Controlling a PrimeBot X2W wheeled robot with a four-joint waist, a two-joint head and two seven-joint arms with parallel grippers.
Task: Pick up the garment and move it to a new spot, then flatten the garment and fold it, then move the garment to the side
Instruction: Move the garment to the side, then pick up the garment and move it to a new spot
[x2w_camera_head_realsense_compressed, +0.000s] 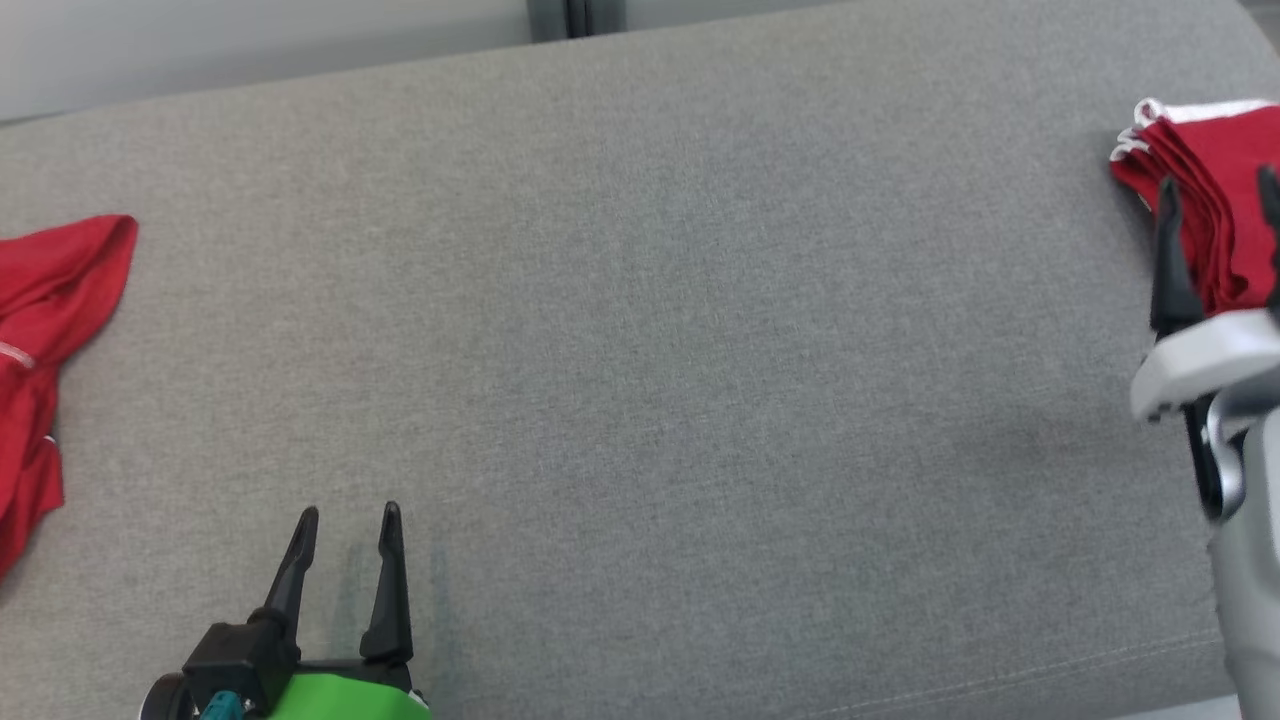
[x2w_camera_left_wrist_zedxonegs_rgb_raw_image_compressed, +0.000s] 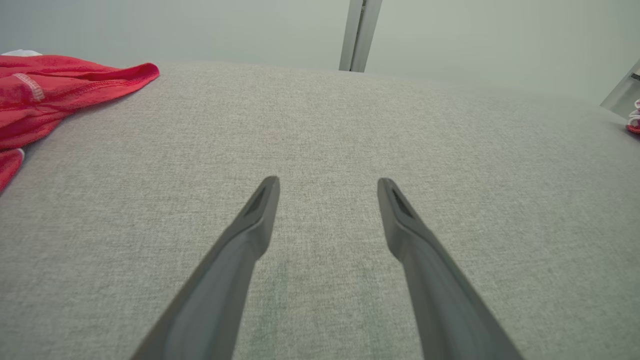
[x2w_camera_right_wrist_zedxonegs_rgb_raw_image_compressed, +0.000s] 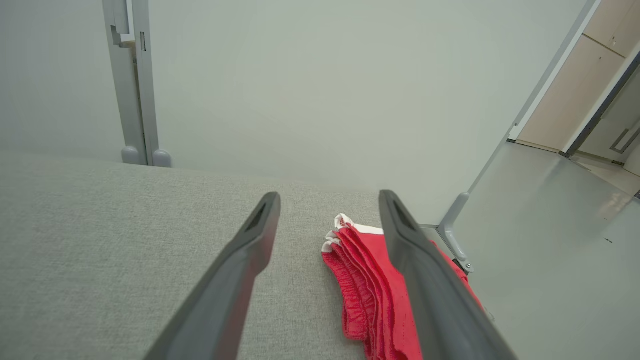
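The head view takes in a stretch of the grey fabric-covered counter (x2w_camera_head_realsense_compressed: 640, 350). A folded red garment (x2w_camera_head_realsense_compressed: 1210, 160) lies at its far right edge, and a second, crumpled red garment (x2w_camera_head_realsense_compressed: 50, 290) lies at the left edge of the view, well apart from the first.

The right wrist view brings the folded garment (x2w_camera_right_wrist_zedxonegs_rgb_raw_image_compressed: 365, 280) close. Its stacked layers face the middle of the counter, and white trim shows at the far corner. Its long axis runs from that corner back toward the robot. This view also shows the counter's right end, with a grey bracket (x2w_camera_right_wrist_zedxonegs_rgb_raw_image_compressed: 452, 235) and pale floor (x2w_camera_right_wrist_zedxonegs_rgb_raw_image_compressed: 550, 250) beyond it.

The left wrist view shows the seams and hem of the crumpled garment (x2w_camera_left_wrist_zedxonegs_rgb_raw_image_compressed: 50, 85), and a sliver of the folded one (x2w_camera_left_wrist_zedxonegs_rgb_raw_image_compressed: 634, 125) at its right border.

The right tool (x2w_camera_head_realsense_compressed: 1218, 180) stands wide apart above the folded garment and grips nothing; one finger (x2w_camera_right_wrist_zedxonegs_rgb_raw_image_compressed: 425, 280) crosses in front of the cloth. The left tool (x2w_camera_head_realsense_compressed: 350, 512) is also spread wide and empty, over bare counter near the front edge.

A grey upright post (x2w_camera_right_wrist_zedxonegs_rgb_raw_image_compressed: 132, 85) stands against the pale wall behind the counter.
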